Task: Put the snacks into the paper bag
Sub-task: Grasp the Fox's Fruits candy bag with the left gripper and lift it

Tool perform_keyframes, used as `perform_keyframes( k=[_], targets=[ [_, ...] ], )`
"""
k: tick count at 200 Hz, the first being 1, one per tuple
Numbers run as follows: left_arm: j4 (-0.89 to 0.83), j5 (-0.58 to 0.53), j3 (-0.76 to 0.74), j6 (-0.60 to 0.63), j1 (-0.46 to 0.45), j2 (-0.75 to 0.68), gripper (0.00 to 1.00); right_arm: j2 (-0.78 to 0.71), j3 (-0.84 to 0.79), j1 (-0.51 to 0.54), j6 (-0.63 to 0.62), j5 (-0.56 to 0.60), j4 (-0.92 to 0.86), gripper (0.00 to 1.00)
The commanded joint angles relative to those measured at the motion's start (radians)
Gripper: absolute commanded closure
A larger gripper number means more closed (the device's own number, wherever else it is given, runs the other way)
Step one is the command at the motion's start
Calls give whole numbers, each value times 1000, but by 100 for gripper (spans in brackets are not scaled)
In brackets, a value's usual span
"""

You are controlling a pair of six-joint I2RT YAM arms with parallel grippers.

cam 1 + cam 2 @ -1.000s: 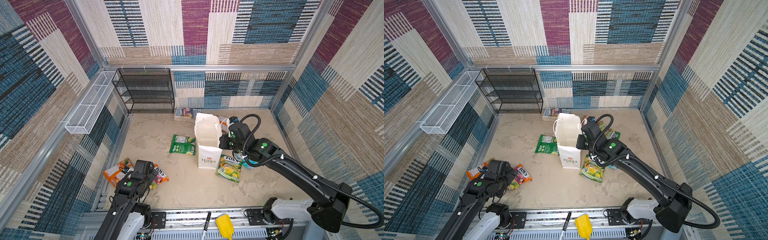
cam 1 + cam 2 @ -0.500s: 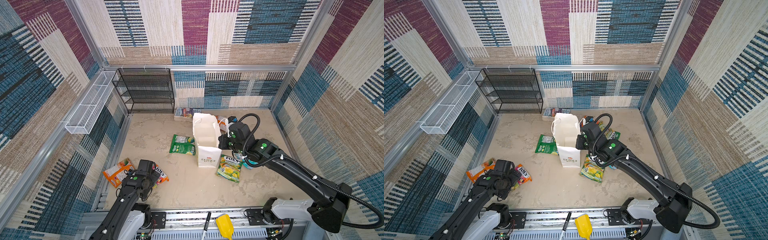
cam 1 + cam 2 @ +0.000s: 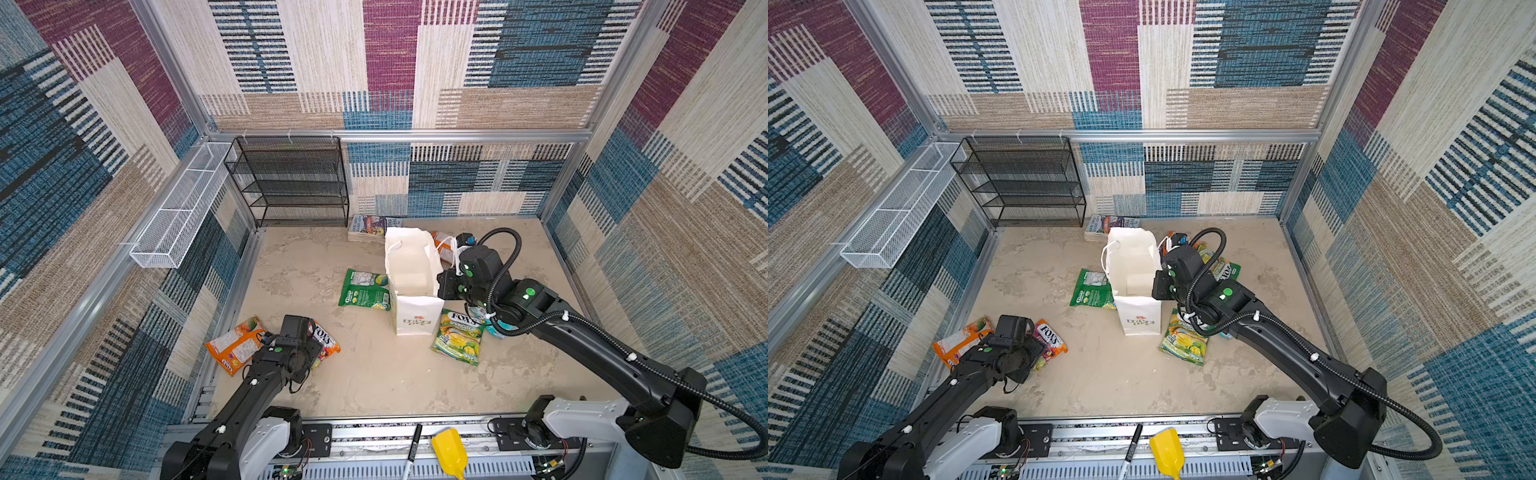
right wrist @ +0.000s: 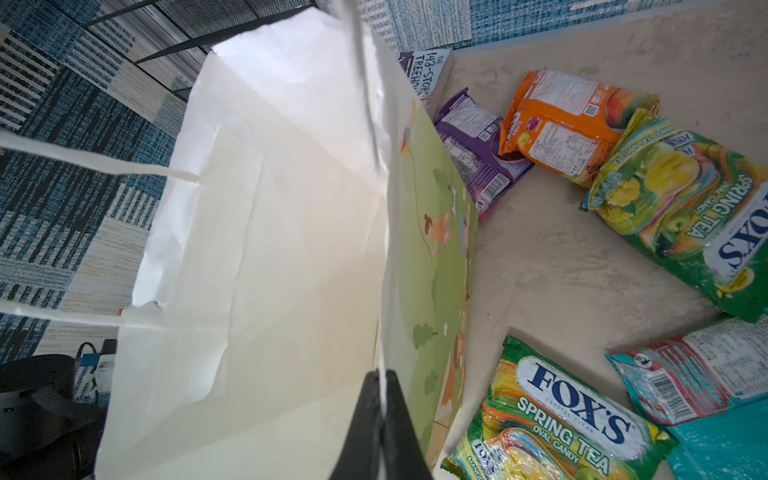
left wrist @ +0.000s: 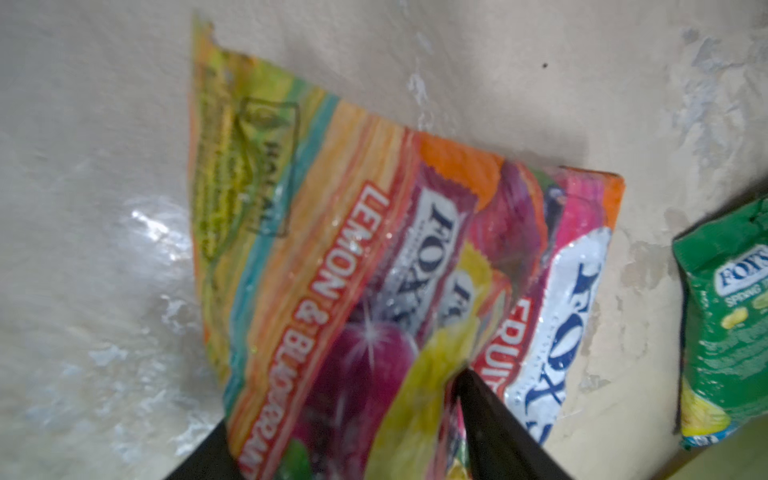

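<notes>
Left pincer (image 5: 345,399) straddles the slick, floppy multicolour packet (image 5: 374,249), best pinched edgewise; grip unclear through blur. Right pincer (image 4: 380,376) clenches the paper bag (image 4: 270,249) rim.

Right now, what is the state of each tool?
Left tool: jaws apart astride the multicolour FOX'S packet; grip cannot be told.
Right tool: closed on the paper bag rim.

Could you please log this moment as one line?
left gripper: astride multicolour FOX'S plastic packet, grip unclear | right gripper: shut on white paper bag rim | bag: upright, looks empty
</notes>
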Motion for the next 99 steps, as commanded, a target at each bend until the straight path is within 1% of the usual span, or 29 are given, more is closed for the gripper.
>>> perform_keyframes(
  k=[1, 11, 51, 68, 78, 99],
  targets=[
    [-3, 38, -6, 0, 0, -3, 40, -3, -5, 1, 2, -12, 41, 100],
    [1, 39, -8, 0, 1, -6, 43, 0, -2, 1, 7, -14, 39, 100],
    [1, 59, 8, 21, 2, -24, 65, -4, -10, 1, 23, -30, 46, 100],
    [-32, 64, 42, 41, 2, -37, 74, -4, -3, 1, 26, -35, 44, 100],
    [-69, 62, 72, 43, 3, -50, 77, -3, 3, 0, 27, -37, 40, 100],
    [-94, 80, 134, 81, 6, -80, 89, 2, 13, 1, 28, -36, 30, 100]
  ],
)
